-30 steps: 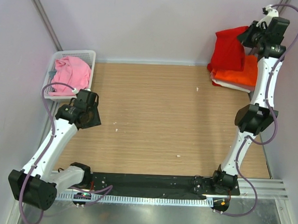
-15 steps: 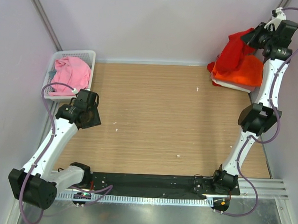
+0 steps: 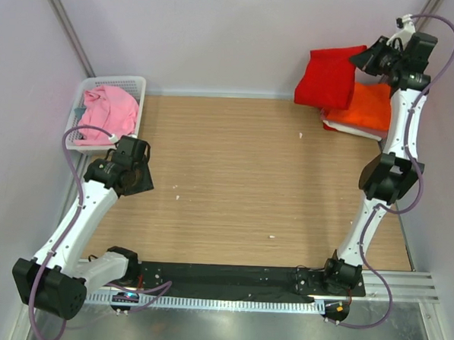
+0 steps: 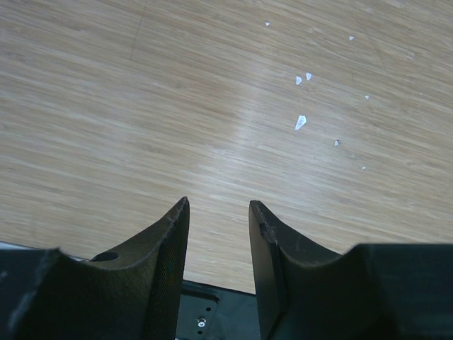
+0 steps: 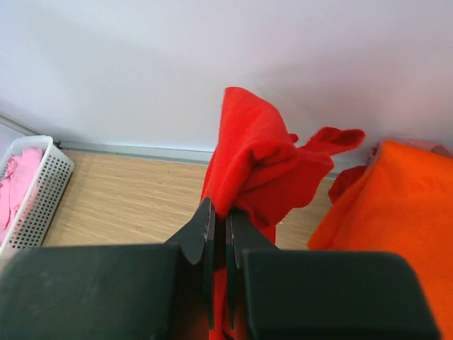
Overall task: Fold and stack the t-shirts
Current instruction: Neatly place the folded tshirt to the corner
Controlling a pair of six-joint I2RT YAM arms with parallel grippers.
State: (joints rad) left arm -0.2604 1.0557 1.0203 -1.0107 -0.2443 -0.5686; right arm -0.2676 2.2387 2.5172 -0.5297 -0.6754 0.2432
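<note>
Where right pincer [image 5: 219, 210] clamps, red t-shirt [image 5: 256, 161] aloft, orange t-shirt [image 5: 386, 212] beside.

Pale lilac walls [image 3: 219, 32], wood-grain tabletop [image 3: 242, 178], brushed metal ledge [image 3: 241, 331] in front

Red t-shirt [image 3: 327, 76] clamped in right hand [image 3: 367, 60], held up clear of tabletop [image 3: 249, 179], cloth spread to hand's left. Orange t-shirt [image 3: 369, 109] laid just beneath that hand, white cloth [image 3: 351, 129] edge seen under it. Pink t-shirt [image 3: 104, 112] heaped in basket [image 3: 132, 83] just beyond left hand [image 3: 131, 180].
</note>
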